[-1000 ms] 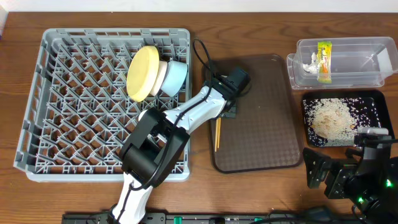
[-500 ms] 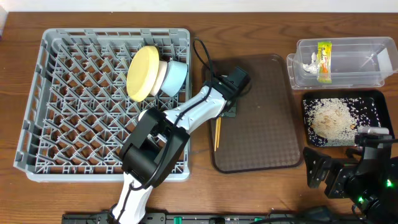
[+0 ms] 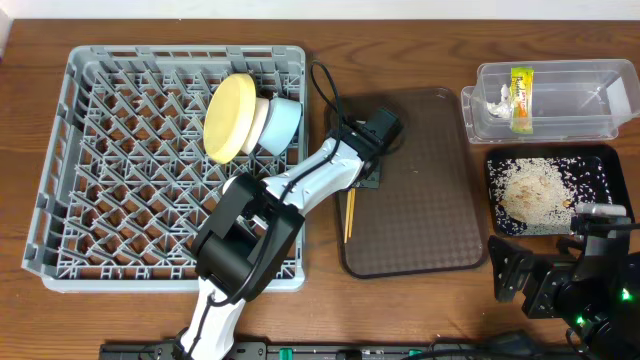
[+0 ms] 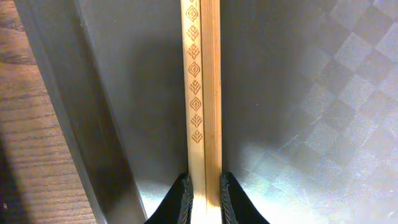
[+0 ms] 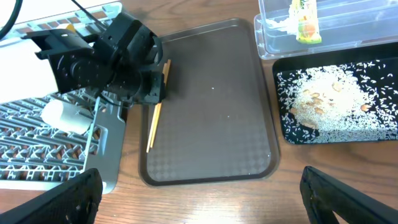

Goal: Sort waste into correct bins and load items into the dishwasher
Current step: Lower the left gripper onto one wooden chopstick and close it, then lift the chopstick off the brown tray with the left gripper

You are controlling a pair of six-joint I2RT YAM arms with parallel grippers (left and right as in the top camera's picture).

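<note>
The left gripper is clamping its two black fingertips onto the middle of the thin wooden chopsticks. The pair is running straight out from between them, side by side, one stick showing a printed leaf pattern. The chopsticks are lying on the dark brown textured serving tray, close along its left rim, just beside the wooden table. At the table's near right corner the right gripper is hovering with its fingers spread wide and holding nothing. Farther off, whitish rice scraps are sitting in the shallow black rectangular tray. Beyond it, the clear plastic tub is holding the yellow-green wrapper and white tissue.
</note>
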